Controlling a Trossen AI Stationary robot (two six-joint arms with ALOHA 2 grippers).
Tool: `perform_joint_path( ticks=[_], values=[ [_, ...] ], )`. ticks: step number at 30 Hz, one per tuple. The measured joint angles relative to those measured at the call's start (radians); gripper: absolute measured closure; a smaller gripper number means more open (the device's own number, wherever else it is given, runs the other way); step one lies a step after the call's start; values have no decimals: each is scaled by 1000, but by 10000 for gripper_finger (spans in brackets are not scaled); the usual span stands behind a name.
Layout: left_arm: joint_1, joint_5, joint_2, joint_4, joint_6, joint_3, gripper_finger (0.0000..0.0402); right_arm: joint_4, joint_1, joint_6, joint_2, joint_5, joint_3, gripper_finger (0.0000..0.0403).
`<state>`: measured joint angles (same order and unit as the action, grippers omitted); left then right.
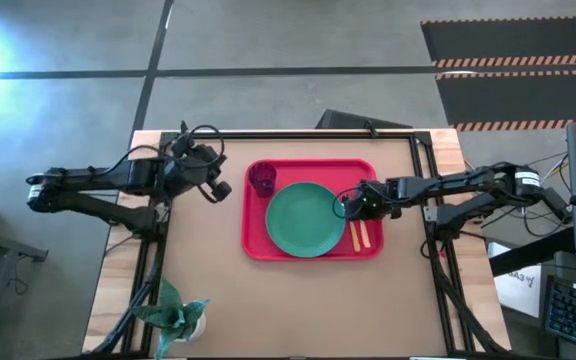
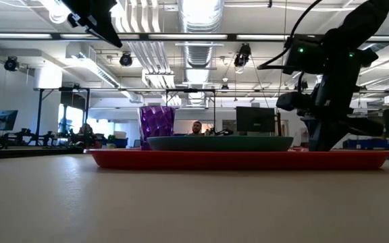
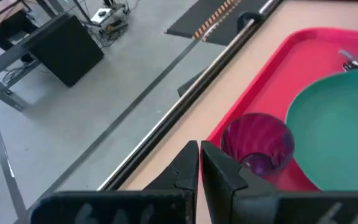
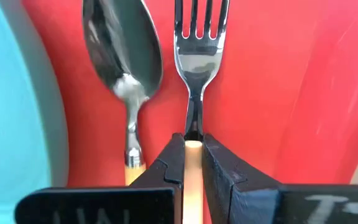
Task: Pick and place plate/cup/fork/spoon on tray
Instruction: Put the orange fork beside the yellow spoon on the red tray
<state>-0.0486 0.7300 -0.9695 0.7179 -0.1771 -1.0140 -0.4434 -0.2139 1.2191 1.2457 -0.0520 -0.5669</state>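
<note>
here the right gripper (image 4: 192, 163) is clamped on the orange handle of the silver-tined fork (image 4: 196, 59), beside the silver oval-bowled spoon (image 4: 124, 56) at three o'clock of the round teal plate (image 1: 305, 220) on the red rectangular tray (image 1: 268, 246). the purple tumbler cup (image 1: 262, 179) stands at ten o'clock. the left gripper (image 3: 199, 163), fingers together, hovers off the tray.

Past your left gripper (image 3: 199, 163), fingers pressed together, you see the cup (image 3: 257, 144) standing in the tray (image 3: 272, 68) corner. The plate (image 3: 340, 124) lies just beside the cup.
</note>
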Motion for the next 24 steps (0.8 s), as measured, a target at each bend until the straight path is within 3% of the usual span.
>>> perform_joint_path(
  ticks=[18, 24],
  values=[
    [-3, -60, -25, -3, 0, 8, 402, -41, 39, 25, -20, -7, 2, 385],
    [-3, -69, -31, -4, -1, 8, 402, -41, 39, 20, -20, -4, 2, 339]
  ],
)
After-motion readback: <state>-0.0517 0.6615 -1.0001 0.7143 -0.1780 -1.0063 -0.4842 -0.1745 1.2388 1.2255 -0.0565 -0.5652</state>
